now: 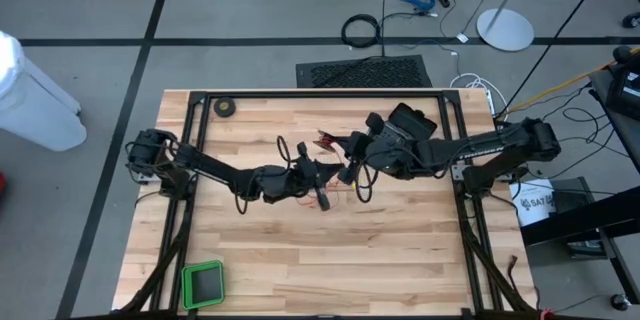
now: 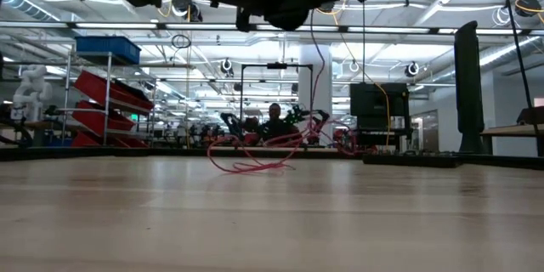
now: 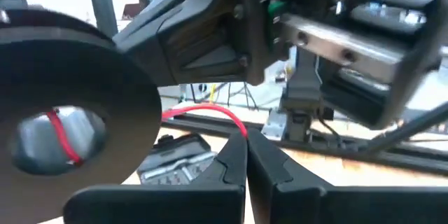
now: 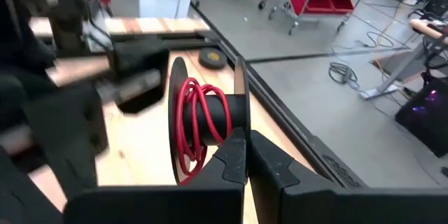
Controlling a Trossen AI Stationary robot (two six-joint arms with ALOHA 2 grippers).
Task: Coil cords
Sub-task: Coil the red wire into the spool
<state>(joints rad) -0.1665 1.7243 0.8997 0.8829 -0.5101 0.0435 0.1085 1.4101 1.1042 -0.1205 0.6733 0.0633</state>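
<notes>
Winding under way: right end effector [image 4: 246, 155] clamped on the black reel [image 4: 210, 122], held above mid-tabletop [image 1: 300, 260]; left end effector [image 3: 246, 155] pinched on the red wire [image 3: 210, 112]. Slack lies below. Next: feed wire taut onto the reel.

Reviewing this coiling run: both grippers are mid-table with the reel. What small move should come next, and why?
Probably another turn of wire onto the reel: the right gripper is shut on it with only a few wraps on, the left gripper pinches the red wire, and loose loops lie on the table.
</notes>
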